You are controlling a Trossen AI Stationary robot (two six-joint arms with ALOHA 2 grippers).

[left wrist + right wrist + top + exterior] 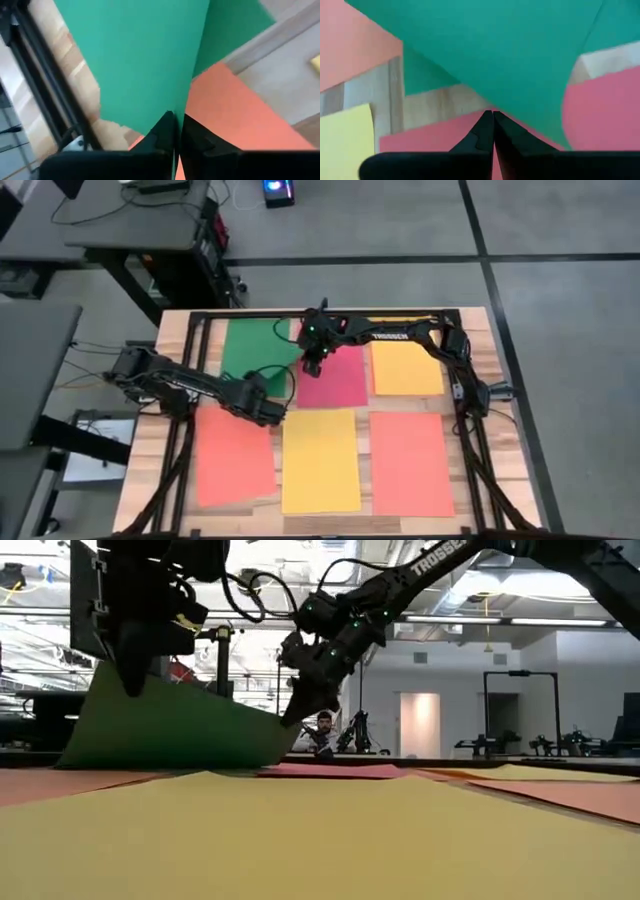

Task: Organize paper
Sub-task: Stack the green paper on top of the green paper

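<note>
The left arm is reaching in from the left edge, elbow bent, its hand [268, 408] pinching closed with fingers [162, 131] together. The right arm is stretching across the far side, its hand [313, 364] pointing down, also clamped closed.

Both my arms are dark, near black, built of jointed blocky links. My right arm [400, 332] carries white TROSSEN lettering along its long link, and small green lights glow at its wrist, just beside that lettering. Thin black cables loop loose off both wrists. My left arm [185, 383] shows paler grey patches along its links. Each gripper ends in two matte black fingers [159, 136], wedge-shaped and tapering to points, on a flat black base.
</note>
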